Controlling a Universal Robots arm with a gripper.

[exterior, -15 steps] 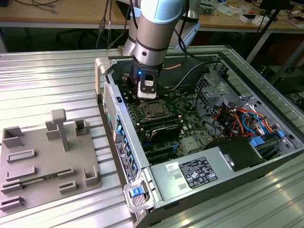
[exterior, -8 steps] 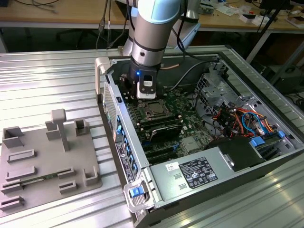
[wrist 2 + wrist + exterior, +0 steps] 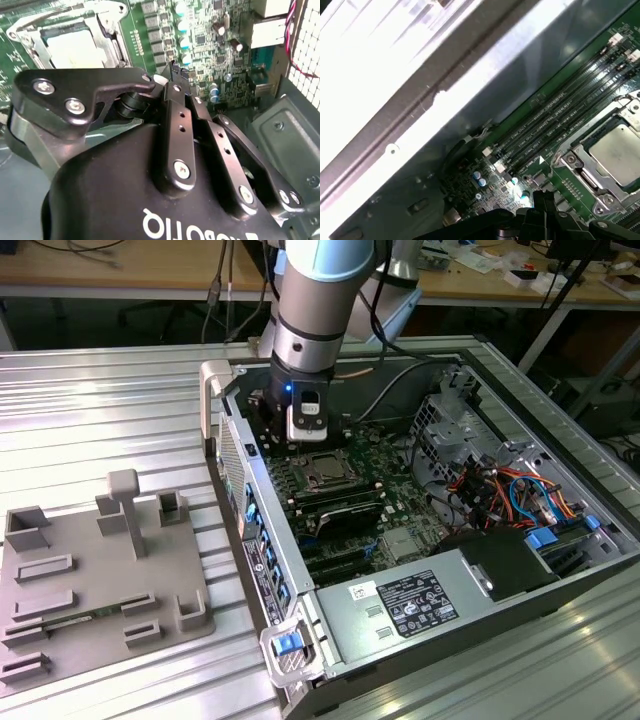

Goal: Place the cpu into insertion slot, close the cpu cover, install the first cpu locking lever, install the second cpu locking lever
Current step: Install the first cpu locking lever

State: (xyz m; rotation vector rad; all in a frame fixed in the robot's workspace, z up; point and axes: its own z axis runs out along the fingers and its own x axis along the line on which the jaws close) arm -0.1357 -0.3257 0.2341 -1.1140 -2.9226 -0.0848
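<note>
**Robotics lab, by the look of it**

I'm working a robot arm (image 3: 325, 290) over a ribbed metal table (image 3: 100, 410). The table carries an opened computer case (image 3: 250, 550) and a grey moulded fixture plate (image 3: 90, 580). Behind it I see long wooden tables (image 3: 120, 278) strewn with cables (image 3: 95, 252) and small parts: a lab workspace, not a home
</note>
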